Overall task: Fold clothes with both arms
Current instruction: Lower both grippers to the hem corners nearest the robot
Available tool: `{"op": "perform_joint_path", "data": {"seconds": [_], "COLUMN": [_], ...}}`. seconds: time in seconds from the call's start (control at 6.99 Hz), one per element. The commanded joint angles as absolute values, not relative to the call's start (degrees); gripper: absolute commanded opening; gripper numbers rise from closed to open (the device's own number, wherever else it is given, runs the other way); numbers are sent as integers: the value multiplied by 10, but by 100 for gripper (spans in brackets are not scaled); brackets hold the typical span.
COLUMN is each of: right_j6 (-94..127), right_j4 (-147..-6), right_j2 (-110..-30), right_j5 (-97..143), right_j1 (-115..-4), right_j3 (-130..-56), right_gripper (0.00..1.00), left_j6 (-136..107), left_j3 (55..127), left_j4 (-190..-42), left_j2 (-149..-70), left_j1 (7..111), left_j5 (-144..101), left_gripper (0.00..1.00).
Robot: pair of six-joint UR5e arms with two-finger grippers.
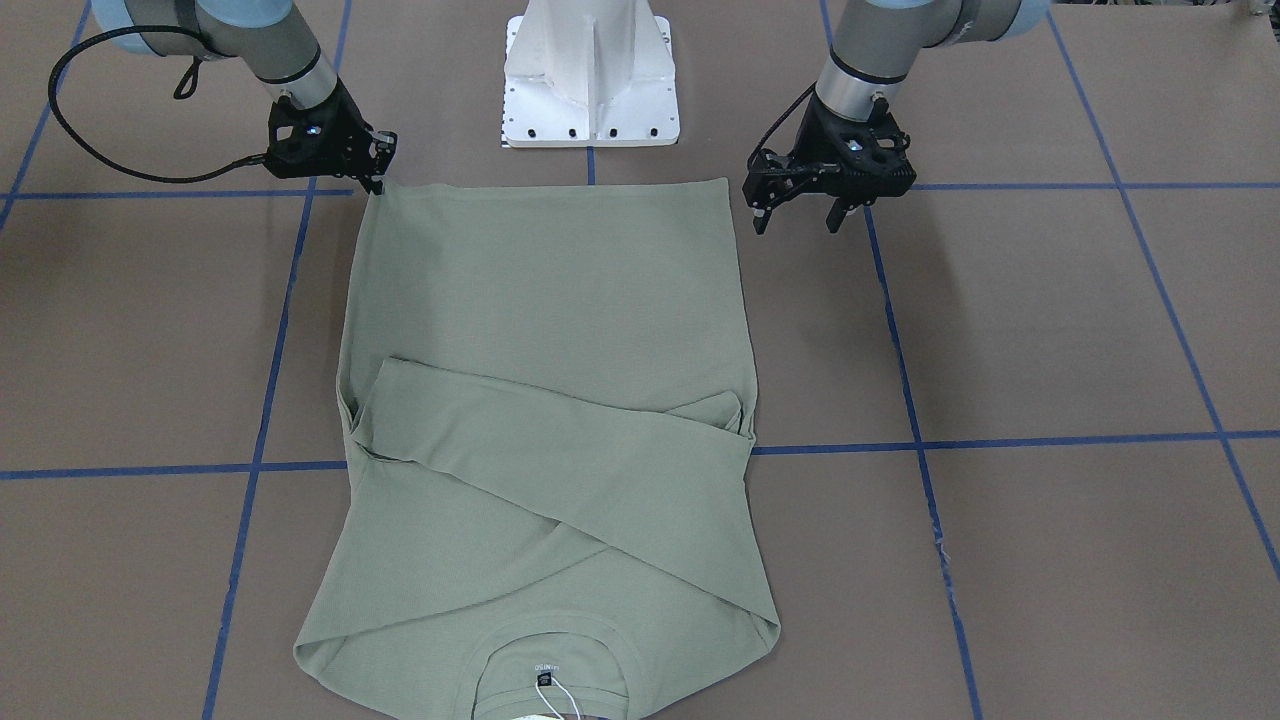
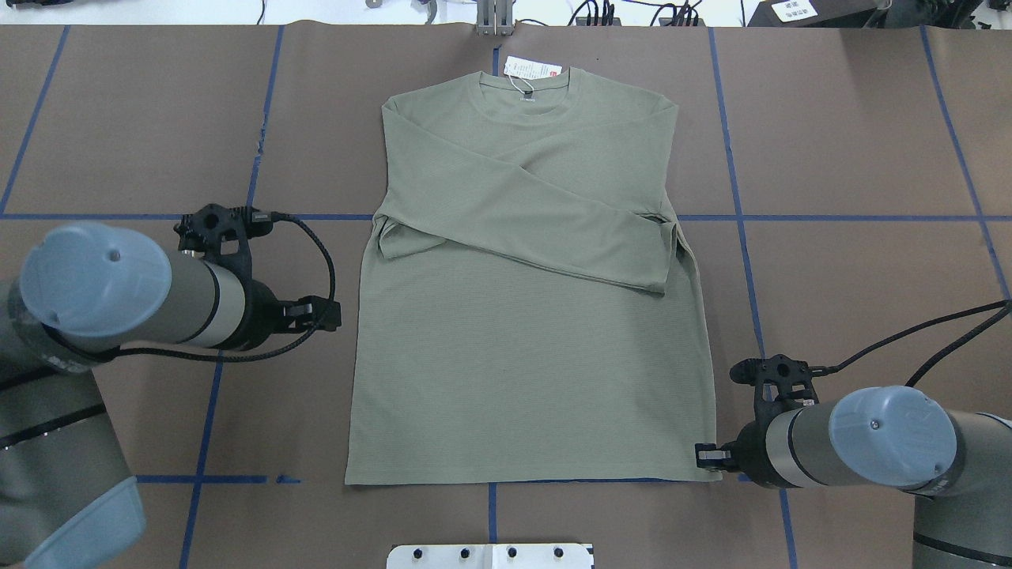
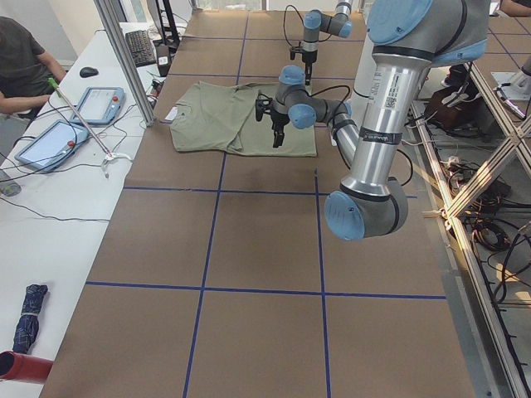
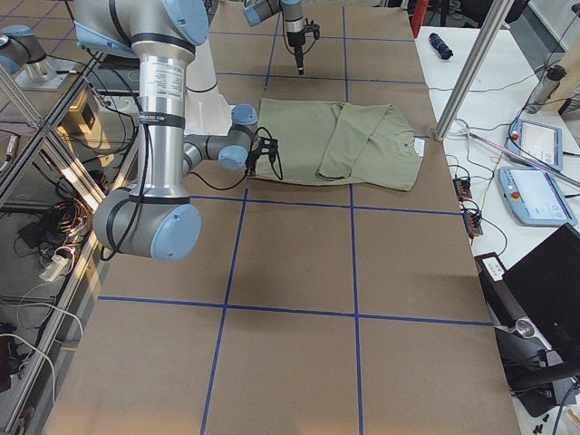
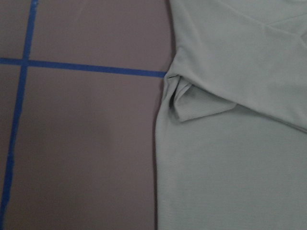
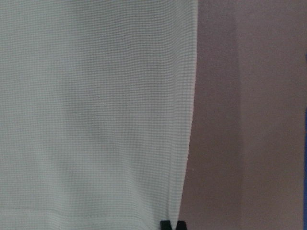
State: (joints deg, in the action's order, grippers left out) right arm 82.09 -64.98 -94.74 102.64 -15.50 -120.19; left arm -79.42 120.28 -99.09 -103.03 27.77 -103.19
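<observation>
Shirt (image 2: 522,356), sage green, lies flat on the brown table (image 2: 118,118), its hem nearest the robot, just beyond the white pedestal base (image 1: 590,80). At the hem corner on the robot's right, the right gripper (image 1: 378,182) is down low, fingertips (image 6: 166,224) nipped together on the very edge of the cloth, pinching that corner. On the other side the left gripper (image 1: 797,215) hovers beside the cloth and clear of it, jaws spread wide, holding nothing. Further out, both sleeves (image 2: 553,229) are folded in and cross over the chest, one lying on top of the other. Farthest away, the ribbed collar (image 2: 526,107) faces the table's far edge, with the white hang tag (image 2: 531,69) lying at the neck opening
</observation>
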Motion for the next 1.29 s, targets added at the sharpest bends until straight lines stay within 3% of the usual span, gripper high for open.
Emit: {"op": "perform_joint_path", "data": {"seconds": [0.0, 0.43, 0.72, 0.86, 1.15], "right_j6": [821, 821, 821, 821, 820], "right_j4": [-648, -647, -647, -647, -647], "right_j2": [-946, -941, -940, -941, -945], "right_j5": [1028, 1045, 1047, 1055, 1067], "right_j1": [-163, -170, -171, -177, -186], "right_j3": [-1215, -1218, -1218, -1218, -1218], "right_gripper": [0, 0, 0, 0, 0], "left_j6": [-892, -927, -927, -927, -927], "left_j3": [1190, 1133, 1124, 1123, 1126], "left_j4": [-1033, -1032, -1028, -1028, -1026], "left_j2": [-1010, -1038, -1045, -1046, -1046], "left_j1": [172, 100, 100, 100, 104], "left_j5": [-982, -959, -950, -950, -951], "left_gripper": [99, 95, 86, 73, 26]}}
